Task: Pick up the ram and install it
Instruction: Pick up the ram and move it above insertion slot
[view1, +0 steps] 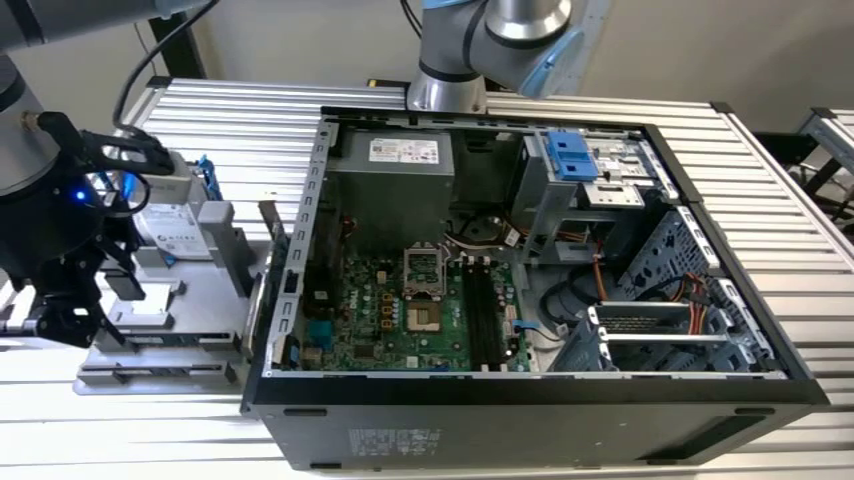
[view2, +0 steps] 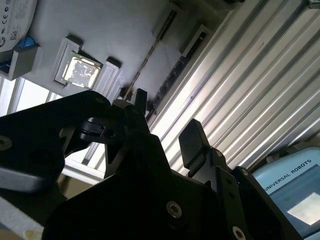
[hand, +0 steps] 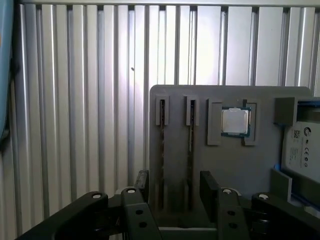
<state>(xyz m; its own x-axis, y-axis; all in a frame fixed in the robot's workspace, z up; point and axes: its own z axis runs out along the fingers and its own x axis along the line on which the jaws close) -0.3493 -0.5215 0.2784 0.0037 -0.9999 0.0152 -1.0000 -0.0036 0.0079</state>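
Slatted aluminium table (view1: 240, 110) carries the open PC case (view1: 534, 420), with the green motherboard (view1: 400, 320) on its floor. Arm (view1: 34, 210) hangs at 9 o'clock of the case in the exterior view, over a grey fixture tray (hand: 220, 165). Hard drive (view1: 174, 225) sits on the tray. Gripper (hand: 175, 192) is released, jaws spread, low over the tray's slot end, holding nothing. Ram (hand: 190, 150) stands on edge in a tray slot, not installed. A second stick (hand: 161, 150) stands in the neighbouring slot. In the first wrist view both sticks line up between the fingers (hand: 210, 187); contact can't be told. CPU (hand: 235, 121) lies in its tray pocket just beside the slots.
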